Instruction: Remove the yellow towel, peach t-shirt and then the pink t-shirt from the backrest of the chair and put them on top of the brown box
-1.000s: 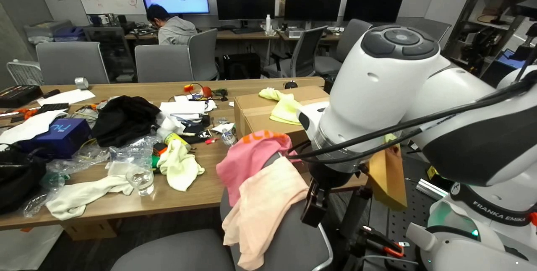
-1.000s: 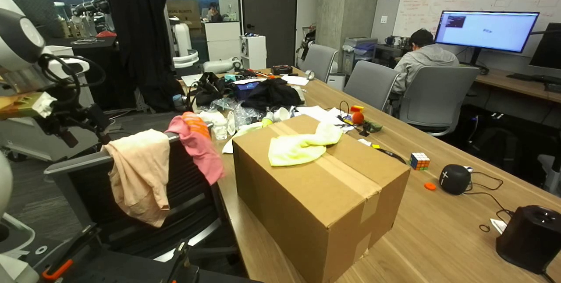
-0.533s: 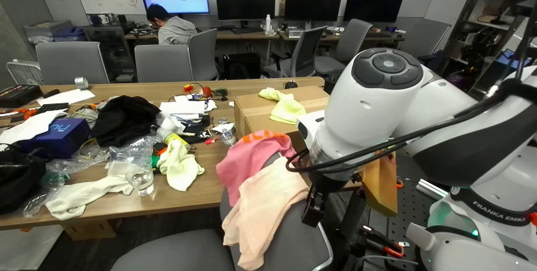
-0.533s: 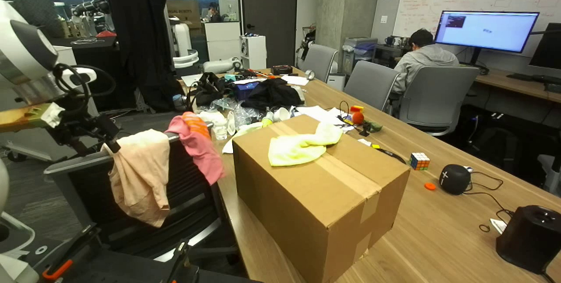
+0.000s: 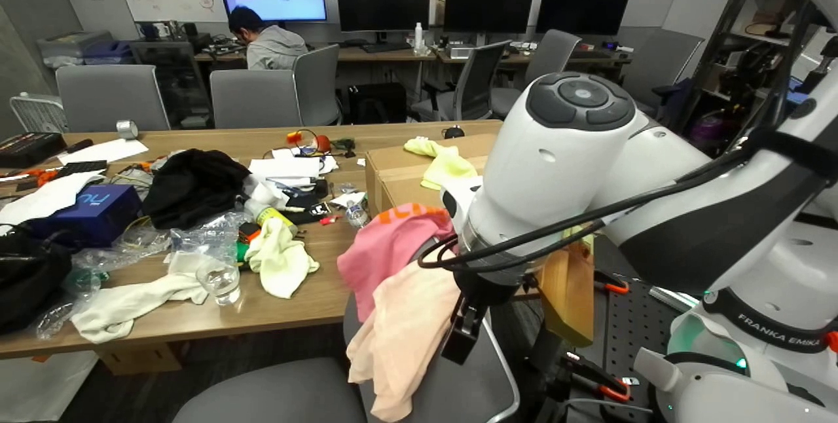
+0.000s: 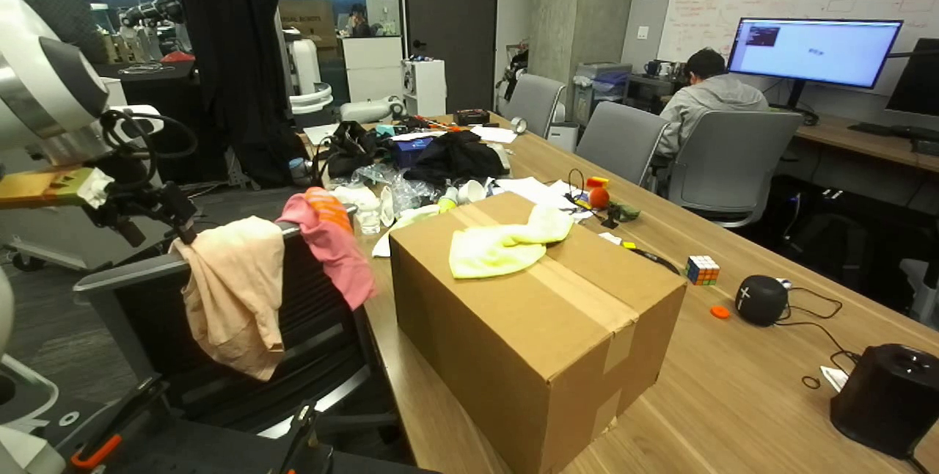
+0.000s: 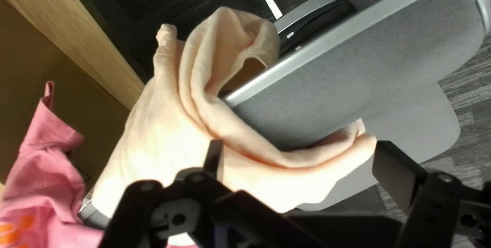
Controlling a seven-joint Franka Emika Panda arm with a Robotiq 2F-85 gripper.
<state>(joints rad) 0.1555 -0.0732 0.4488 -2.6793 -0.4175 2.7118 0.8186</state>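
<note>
The pale peach t-shirt (image 5: 402, 338) hangs over the backrest of the grey chair (image 5: 468, 390), and also shows in an exterior view (image 6: 235, 290). The pink t-shirt (image 5: 393, 249) hangs beside it, also in an exterior view (image 6: 334, 250). The yellow towel (image 6: 506, 246) lies crumpled on top of the brown box (image 6: 469, 342). My gripper (image 6: 160, 233) is just above the backrest, at the peach shirt's edge. In the wrist view the gripper (image 7: 301, 156) is open, its fingers apart with part of the peach shirt (image 7: 153, 148) in view between them. Contact with the cloth is unclear.
The wooden table (image 5: 327, 305) bears clutter: a black cloth (image 5: 200, 187), a glass (image 5: 222, 282) and a smaller yellow-green cloth (image 5: 281, 259). A Rubik's cube (image 6: 702, 270) and black speaker (image 6: 763, 300) stand beyond the box. A person (image 6: 708, 89) sits at the back.
My gripper has moved over the chair's backrest toward the peach shirt, leftward in an exterior view, and has come lower. The cloths, chair and box have not moved.
</note>
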